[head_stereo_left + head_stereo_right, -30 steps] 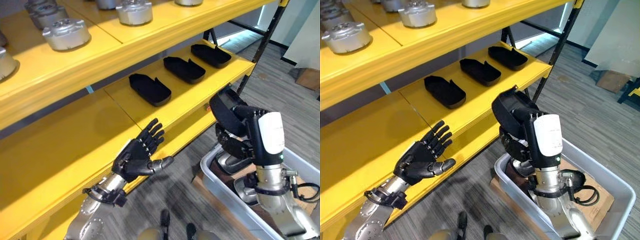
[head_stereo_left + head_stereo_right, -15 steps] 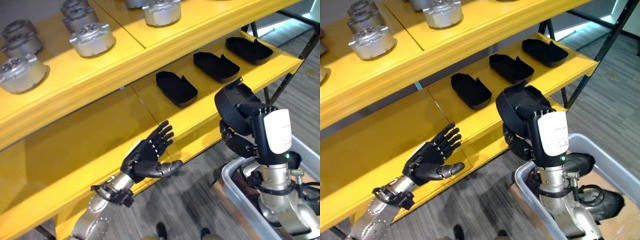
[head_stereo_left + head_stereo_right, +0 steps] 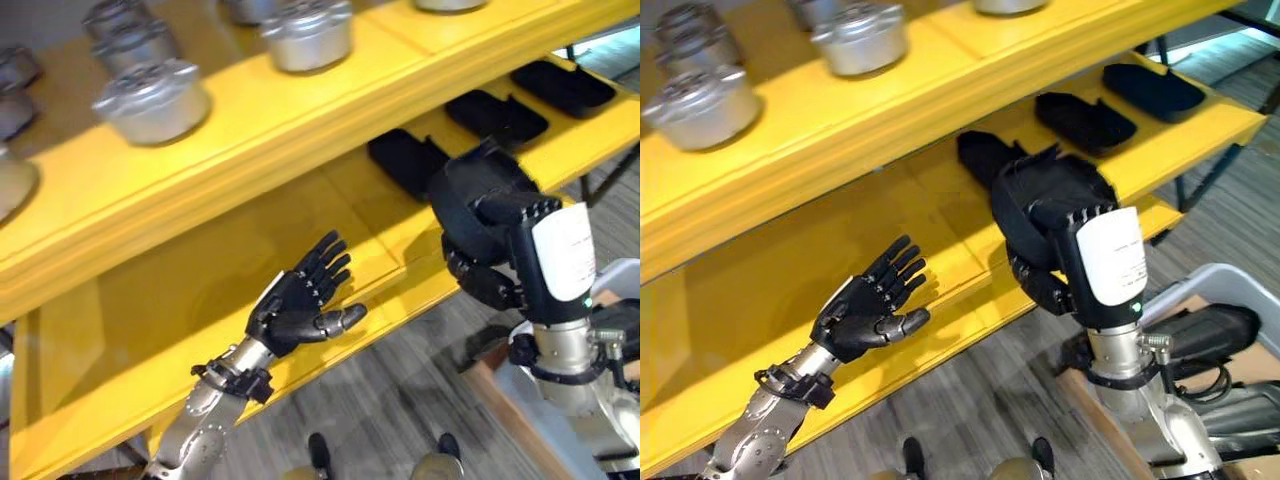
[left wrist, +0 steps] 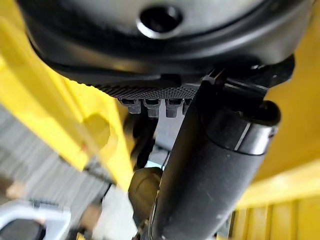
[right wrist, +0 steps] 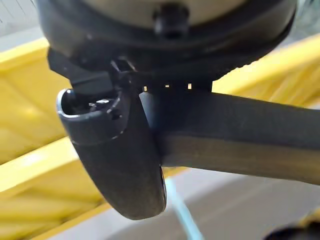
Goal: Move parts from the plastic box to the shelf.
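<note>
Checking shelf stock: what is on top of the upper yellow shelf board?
Round silver metal parts stand on the upper shelf board. The views cut off the back, so the full count cannot be told.

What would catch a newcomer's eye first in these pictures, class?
The bright yellow shelf dominates, with silver metal parts on its upper level and black parts on the lower one. In front, the right hand holds up a black part, while the left hand is open beside it.
</note>
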Robot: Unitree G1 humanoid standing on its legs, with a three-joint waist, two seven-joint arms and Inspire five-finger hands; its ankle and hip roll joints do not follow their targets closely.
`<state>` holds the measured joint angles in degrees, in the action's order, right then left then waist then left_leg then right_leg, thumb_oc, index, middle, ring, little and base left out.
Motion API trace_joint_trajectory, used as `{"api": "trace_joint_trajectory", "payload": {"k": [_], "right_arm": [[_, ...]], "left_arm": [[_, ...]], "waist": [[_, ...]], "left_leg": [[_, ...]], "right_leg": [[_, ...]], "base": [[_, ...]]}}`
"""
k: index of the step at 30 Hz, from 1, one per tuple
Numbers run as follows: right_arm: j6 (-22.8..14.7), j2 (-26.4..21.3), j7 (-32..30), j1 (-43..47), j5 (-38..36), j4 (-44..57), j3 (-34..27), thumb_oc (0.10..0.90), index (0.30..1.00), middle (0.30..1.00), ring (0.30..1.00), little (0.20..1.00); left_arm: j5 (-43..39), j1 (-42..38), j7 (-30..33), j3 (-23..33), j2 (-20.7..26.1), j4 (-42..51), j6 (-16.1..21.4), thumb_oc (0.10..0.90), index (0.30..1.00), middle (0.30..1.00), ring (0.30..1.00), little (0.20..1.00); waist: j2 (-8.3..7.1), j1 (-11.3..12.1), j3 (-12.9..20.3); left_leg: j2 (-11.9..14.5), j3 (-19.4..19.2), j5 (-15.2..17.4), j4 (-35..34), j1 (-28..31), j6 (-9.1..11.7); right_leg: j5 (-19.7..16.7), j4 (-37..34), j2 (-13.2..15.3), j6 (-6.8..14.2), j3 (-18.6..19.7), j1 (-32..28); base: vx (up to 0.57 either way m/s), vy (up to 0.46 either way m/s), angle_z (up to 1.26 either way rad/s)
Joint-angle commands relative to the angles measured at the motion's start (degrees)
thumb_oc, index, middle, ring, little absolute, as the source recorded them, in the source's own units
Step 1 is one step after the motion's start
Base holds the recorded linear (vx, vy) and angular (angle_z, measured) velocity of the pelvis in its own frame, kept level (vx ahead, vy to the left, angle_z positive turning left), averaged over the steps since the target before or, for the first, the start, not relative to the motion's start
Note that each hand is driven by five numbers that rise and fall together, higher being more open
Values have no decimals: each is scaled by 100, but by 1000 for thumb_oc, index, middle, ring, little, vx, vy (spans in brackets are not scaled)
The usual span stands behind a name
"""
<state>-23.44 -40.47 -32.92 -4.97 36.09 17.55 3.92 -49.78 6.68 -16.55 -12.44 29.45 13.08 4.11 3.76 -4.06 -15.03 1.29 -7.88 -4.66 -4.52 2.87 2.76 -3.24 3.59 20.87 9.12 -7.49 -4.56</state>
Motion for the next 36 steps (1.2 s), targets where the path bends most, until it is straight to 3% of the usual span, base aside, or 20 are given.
{"api": "trace_joint_trajectory", "payload": {"k": [1,7,12,13,14,19,22,23,24,27,36], "right_arm": [[-308,-151,-231,697,-27,802,-101,400,300,300,300,300],[-244,8,-138,777,94,850,156,400,300,300,300,300],[-196,186,-45,1027,337,757,544,400,300,300,300,300],[-179,195,-61,1056,395,737,590,400,300,300,300,300],[-21,154,-83,1021,516,793,593,400,300,300,300,300],[-76,-79,-60,854,501,788,496,400,300,300,300,300],[-70,-271,28,866,453,664,556,400,300,300,300,300],[-70,-313,50,846,443,494,560,400,300,300,300,300],[-221,-328,6,843,508,273,617,400,300,300,300,300],[-270,-391,71,981,482,-78,875,400,300,300,300,300],[116,-475,376,1530,732,-1527,1787,400,300,300,300,300]], "left_arm": [[66,-46,-195,505,45,681,560,900,1000,1000,1000,1000],[142,142,-311,809,92,653,494,900,1000,1000,1000,1000],[237,257,-401,887,60,614,463,900,1000,1000,1000,1000],[277,288,-430,888,57,611,462,900,1000,1000,1000,1000],[321,239,-519,792,97,561,394,900,1000,1000,1000,1000],[121,81,-450,605,166,472,343,900,1000,1000,1000,1000],[50,-75,-404,463,145,383,394,900,1000,1000,1000,1000],[57,-174,-474,324,91,332,412,900,1000,1000,1000,1000],[78,-152,-475,265,72,288,519,900,1000,1000,1000,1000],[60,-101,-476,207,52,235,624,900,1000,1000,1000,1000],[-16,22,-464,302,97,113,689,900,1000,1000,1000,1000]], "waist": [[-65,126,727],[-231,468,801],[-316,774,789],[-327,792,773],[-364,709,767],[-425,501,784],[-457,366,755],[-441,219,705],[-452,195,708],[-477,271,769],[-473,511,814]], "left_leg": [[483,47,432,124,123,-61],[157,56,601,110,96,-315],[9,-311,699,82,156,-449],[-15,-308,723,81,168,-481],[-104,-56,761,144,66,-585],[-237,361,756,182,-30,-689],[-395,720,727,106,18,-699],[-452,937,726,113,73,-721],[-468,1005,702,54,101,-693],[-475,1034,698,55,98,-647],[-423,1112,686,106,167,-524]], "right_leg": [[473,-22,-809,-120,-128,85],[187,-100,-553,14,-482,50],[-103,93,-275,75,-1079,124],[-69,218,-272,81,-1039,140],[175,318,-622,25,-563,201],[562,396,-1331,-149,151,400],[491,107,-1781,-314,620,438],[399,101,-1991,-354,1075,539],[326,-42,-2067,-385,1177,505],[262,-306,-2067,-413,1160,377],[219,-729,-2003,-504,894,11]], "base": [[56,332,16],[28,238,27],[2,211,-3],[13,119,-13],[26,67,-1],[29,44,69],[55,-1,72],[66,-83,37],[58,-105,70],[61,-129,72],[32,-90,9]]}}
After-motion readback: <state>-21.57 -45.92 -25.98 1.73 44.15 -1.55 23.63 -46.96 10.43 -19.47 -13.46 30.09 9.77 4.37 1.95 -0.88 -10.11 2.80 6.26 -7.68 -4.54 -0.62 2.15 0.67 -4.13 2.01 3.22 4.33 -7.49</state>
